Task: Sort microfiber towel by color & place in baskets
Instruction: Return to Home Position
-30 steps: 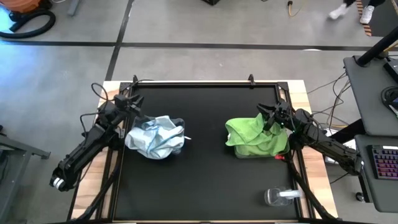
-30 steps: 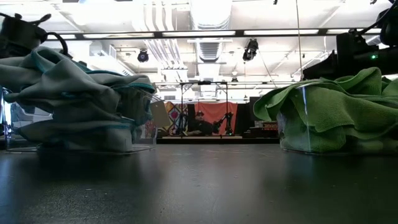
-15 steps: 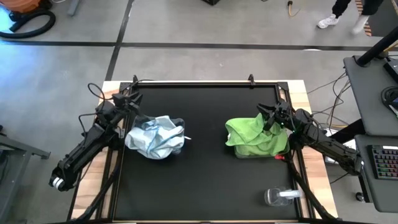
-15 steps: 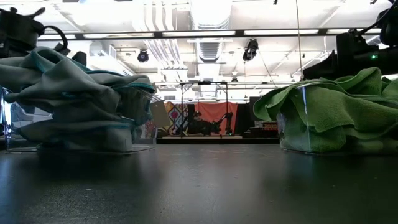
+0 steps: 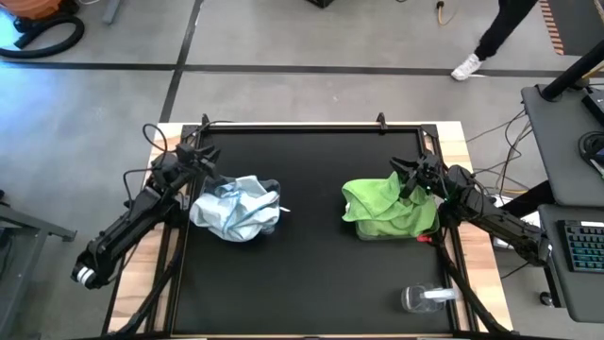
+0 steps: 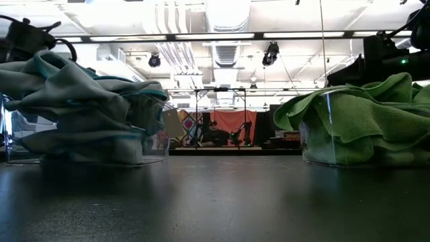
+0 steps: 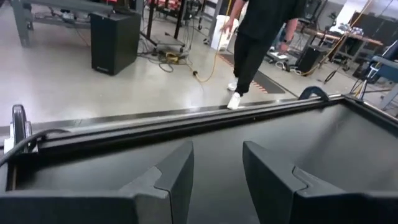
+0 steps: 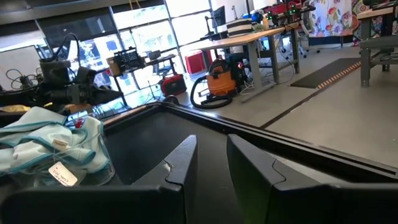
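High view: my left gripper [image 5: 197,152] hangs over the black table [image 5: 311,283] near its far left corner, just beyond the left basket [image 5: 273,189]. The blue towels [image 5: 234,210] are heaped in that basket, spilling over its rim. My right gripper [image 5: 404,176] sits at the far right edge of the green towels [image 5: 385,208], which fill and drape the right basket [image 5: 373,235]. The baskets are well apart. A clear round container [image 5: 425,298] with a white part lies near the table's right front corner. A person [image 5: 491,38] in dark trousers and a white shoe [image 5: 464,68] is on the floor beyond the table. Low view: blue heap left, green heap right, clear basket walls showing under both, and bare table between. No writing is legible. Left wrist view: my two fingers [image 7: 175,180] stand apart with a clear gap and nothing between them. The table's far rail is ahead, and the person is walking on the floor beyond it. Right wrist view: my fingers [image 8: 181,164] are apart with a narrower gap, holding nothing. The blue towels are across the table, with a white tag [image 8: 62,175] hanging off one. Its print is too small to read. An orange vacuum [image 8: 217,90] stands on the floor behind.
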You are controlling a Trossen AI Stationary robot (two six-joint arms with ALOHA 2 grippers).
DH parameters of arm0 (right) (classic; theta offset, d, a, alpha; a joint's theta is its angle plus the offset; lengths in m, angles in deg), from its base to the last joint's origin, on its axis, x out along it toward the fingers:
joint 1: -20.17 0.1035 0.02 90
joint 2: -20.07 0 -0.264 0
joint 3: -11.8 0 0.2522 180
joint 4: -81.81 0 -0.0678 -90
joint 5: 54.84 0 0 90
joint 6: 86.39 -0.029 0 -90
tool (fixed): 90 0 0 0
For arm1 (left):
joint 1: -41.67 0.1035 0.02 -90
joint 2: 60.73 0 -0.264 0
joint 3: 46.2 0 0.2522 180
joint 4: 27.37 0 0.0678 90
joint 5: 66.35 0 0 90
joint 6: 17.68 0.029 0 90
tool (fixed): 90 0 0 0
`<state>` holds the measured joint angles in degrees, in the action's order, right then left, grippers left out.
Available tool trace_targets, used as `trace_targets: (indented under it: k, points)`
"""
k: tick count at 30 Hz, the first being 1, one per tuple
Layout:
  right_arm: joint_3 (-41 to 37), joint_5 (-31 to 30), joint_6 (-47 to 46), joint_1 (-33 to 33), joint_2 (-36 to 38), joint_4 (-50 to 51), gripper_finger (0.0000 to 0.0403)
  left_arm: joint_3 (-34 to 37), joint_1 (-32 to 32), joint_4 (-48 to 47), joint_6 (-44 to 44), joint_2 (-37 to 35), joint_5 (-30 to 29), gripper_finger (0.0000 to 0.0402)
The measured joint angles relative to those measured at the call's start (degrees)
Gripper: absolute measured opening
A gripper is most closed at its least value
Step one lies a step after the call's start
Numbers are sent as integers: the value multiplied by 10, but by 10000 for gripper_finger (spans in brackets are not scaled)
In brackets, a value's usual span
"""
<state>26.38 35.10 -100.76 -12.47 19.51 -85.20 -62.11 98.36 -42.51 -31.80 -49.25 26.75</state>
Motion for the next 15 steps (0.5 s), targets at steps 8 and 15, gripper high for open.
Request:
trace_targets:
  k: [8, 15]
  points:
    - [0, 0, 0, 0, 0, 0, 82, 0, 1, 9, -18, 5, -10, 123]
    - [0, 0, 0, 0, 0, 0, 82, 0, 0, -2, -14, 12, -8, 123]
